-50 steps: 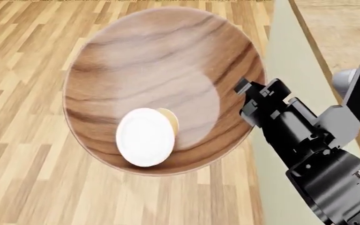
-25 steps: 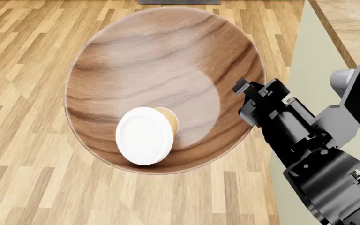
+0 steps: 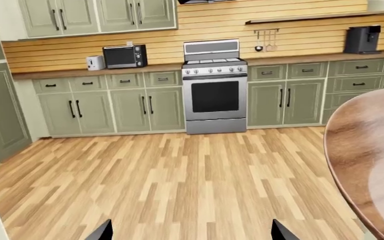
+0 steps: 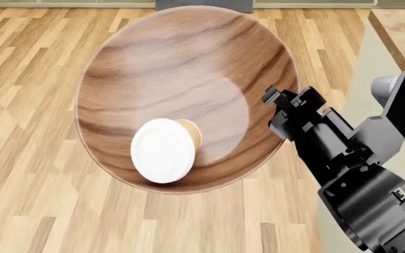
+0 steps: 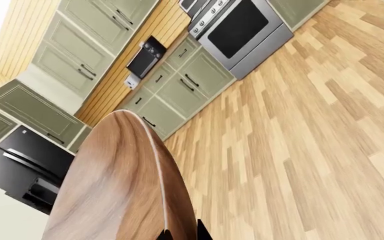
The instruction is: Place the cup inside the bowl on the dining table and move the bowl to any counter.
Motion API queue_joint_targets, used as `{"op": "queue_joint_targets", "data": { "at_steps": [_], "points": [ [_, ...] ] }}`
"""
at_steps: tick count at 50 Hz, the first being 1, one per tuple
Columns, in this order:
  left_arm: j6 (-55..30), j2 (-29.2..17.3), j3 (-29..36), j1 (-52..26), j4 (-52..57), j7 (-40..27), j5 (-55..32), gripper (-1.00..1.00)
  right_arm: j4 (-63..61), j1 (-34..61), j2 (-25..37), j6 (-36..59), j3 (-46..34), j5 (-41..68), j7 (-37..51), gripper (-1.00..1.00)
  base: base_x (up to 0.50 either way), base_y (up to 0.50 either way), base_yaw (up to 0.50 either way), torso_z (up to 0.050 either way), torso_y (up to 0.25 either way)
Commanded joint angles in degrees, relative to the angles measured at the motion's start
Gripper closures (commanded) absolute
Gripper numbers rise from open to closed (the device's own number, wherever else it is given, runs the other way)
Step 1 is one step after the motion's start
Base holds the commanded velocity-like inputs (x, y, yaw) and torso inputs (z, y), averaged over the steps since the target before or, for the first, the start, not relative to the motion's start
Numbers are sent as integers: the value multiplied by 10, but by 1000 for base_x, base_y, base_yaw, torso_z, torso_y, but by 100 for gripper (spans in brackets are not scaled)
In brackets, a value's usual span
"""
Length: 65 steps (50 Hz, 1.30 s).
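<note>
While the bowl [image 4: 181, 68] hangs in the air above the plank floor [image 4: 27, 174], the right claw [image 5: 181, 233] pinches its right rim between nearly closed fingertips. It is a wide, glossy, dark brown wooden bowl with bold grain streaks. The cup [image 4: 166, 149] lies on its side in the near-left of the bowl, white lid toward the camera, tan body behind. The left claw [image 3: 188, 232] stands wide and empty, left of the bowl.

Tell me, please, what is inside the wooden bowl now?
Inside the bowl lies the cup, tipped over near the lower wall, its white lid facing the head camera. The lid hides most of the tan body.
</note>
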Motion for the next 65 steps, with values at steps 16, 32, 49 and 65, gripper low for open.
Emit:
{"op": "queue_joint_targets", "data": {
  "at_steps": [16,32,49,65],
  "points": [
    [-4,12,11,-4,-1,-9,9,-100,1,1,1,-18,-3,0,-13,100,500,107,0,0,1],
    [0,23,27,-26,-15,-6,21,-100,32,27,1,-20,-15,-2,-23,100,500,170,0,0,1],
    [-25,55,114,-138,-71,22,79,-100,90,42,-3,-43,-32,-29,-64,100,500,201,0,0,2],
    [-17,52,106,-124,-77,11,83,-100,120,81,-3,-50,-33,-25,-59,100,500,202,0,0,1]
  ]
}}
